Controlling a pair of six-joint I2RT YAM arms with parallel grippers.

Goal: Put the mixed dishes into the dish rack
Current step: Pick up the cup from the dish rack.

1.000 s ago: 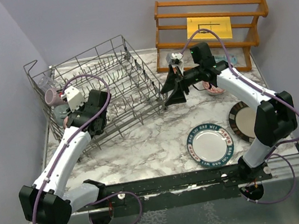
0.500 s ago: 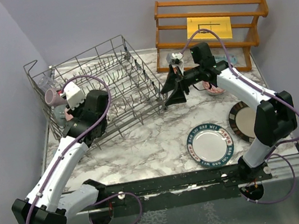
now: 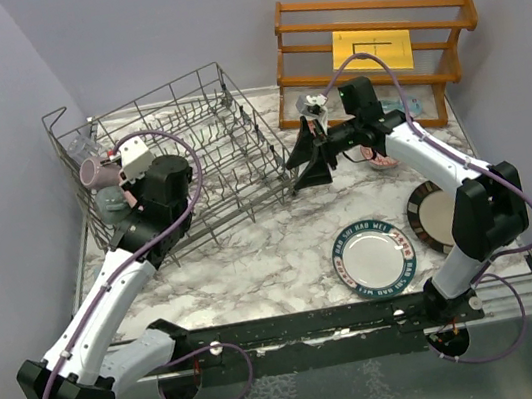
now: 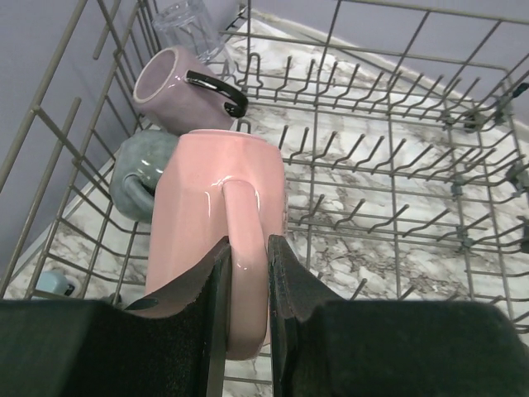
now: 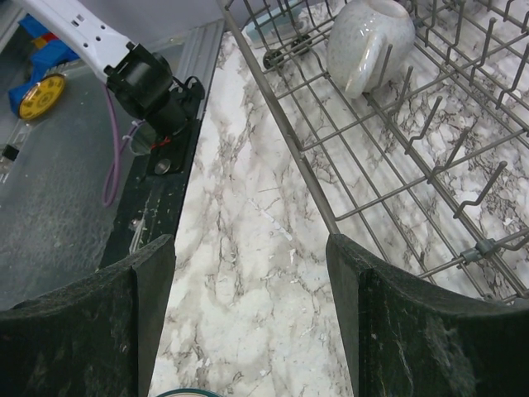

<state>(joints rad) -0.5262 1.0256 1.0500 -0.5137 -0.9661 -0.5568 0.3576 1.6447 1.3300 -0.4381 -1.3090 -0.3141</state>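
Inside the dish rack (image 4: 397, 190), near its left wall, the pink mug (image 4: 211, 215) is gripped by its handle in the left gripper (image 4: 246, 248). The mug's near end is hidden behind the fingers. Its long axis is pointed at the mauve mug (image 4: 169, 87) and the grey mug (image 4: 145, 174), close beyond. Bare tines are seen to its right. Outside the rack's right wall, the right gripper (image 5: 248, 248) is spread and empty over the marble tabletop (image 5: 248, 165).

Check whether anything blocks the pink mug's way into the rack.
Nothing visible does: the left gripper holds the pink mug by its handle inside the dish rack. The grey mug and mauve mug sit close beside it.
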